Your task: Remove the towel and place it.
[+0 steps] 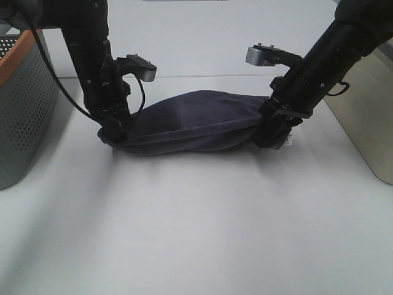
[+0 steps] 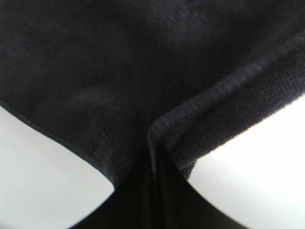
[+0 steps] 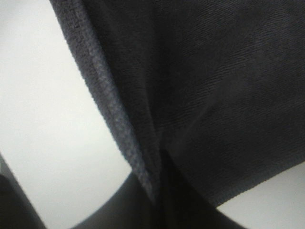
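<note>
While each end effector is clamped on one end of the towel (image 1: 190, 120) — left end effector (image 1: 112, 132), right end effector (image 1: 270, 132) — the cloth sags between them, low over the white tabletop (image 1: 196, 233); removal appears done, and placing and release remain.

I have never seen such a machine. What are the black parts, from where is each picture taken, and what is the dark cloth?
The black parts are two robot arms, each ending in a gripper. One picture comes from a camera mounted high, looking down at the white table. The other two come from cameras on each arm's wrist, very close to the cloth. The cloth is a dark towel, stretched between the arms. The left gripper is shut on one end, the right gripper on the other. A perforated grey basket stands at the left edge, another grey container at the right.
</note>
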`<move>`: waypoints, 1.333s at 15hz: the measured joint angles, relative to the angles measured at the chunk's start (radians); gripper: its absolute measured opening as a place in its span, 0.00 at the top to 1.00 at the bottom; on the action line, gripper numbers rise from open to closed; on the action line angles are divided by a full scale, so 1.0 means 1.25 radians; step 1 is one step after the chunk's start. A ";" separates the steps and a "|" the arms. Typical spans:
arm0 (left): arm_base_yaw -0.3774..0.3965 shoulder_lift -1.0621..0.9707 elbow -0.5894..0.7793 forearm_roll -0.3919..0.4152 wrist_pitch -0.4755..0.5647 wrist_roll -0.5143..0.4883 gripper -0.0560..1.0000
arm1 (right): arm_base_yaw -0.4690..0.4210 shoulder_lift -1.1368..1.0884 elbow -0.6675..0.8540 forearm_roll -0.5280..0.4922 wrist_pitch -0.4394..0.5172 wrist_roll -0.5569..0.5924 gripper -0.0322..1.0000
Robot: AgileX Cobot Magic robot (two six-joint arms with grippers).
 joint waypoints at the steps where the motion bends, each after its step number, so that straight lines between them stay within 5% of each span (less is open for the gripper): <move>1: 0.000 -0.021 0.034 0.000 0.000 0.000 0.95 | 0.000 0.003 0.000 0.000 0.034 0.016 0.95; 5: -0.001 -0.072 0.119 -0.002 0.000 0.049 0.95 | 0.000 0.036 0.000 0.000 0.118 0.033 0.91; 12: -0.001 -0.073 0.122 0.014 0.000 0.043 0.94 | 0.000 0.037 0.000 -0.015 0.143 0.198 0.40; 14: -0.001 -0.073 0.122 0.006 0.000 0.002 0.79 | 0.000 0.036 0.000 -0.019 0.147 0.243 0.38; 17: -0.001 -0.073 0.122 0.005 0.000 -0.064 0.28 | 0.000 0.026 0.000 -0.024 0.147 0.302 0.38; 20: -0.001 -0.073 0.122 0.001 0.000 -0.082 0.16 | 0.000 0.008 0.000 -0.025 0.148 0.346 0.38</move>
